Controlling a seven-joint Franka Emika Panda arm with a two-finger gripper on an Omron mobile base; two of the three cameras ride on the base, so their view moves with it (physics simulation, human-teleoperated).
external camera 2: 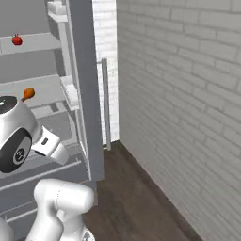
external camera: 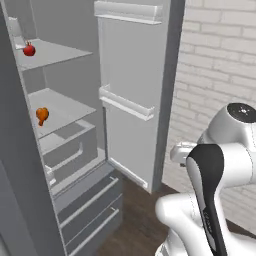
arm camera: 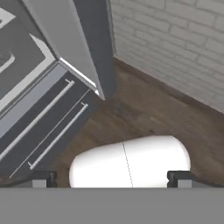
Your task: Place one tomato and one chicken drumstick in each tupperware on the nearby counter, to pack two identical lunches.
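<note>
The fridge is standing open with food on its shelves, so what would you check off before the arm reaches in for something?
1. Fridge door swung open: ok.
2. Tomato sits in plain sight on the upper shelf: ok.
3. Chicken drumstick sits in plain sight on the shelf below: ok.
4. Gripper has its jaws spread wide with nothing between them: ok.
5. Gripper aimed at the food: not ok, the hand view looks down at the wooden floor and the lower drawers.
6. Tupperware ready on the counter: cannot tell.
</note>
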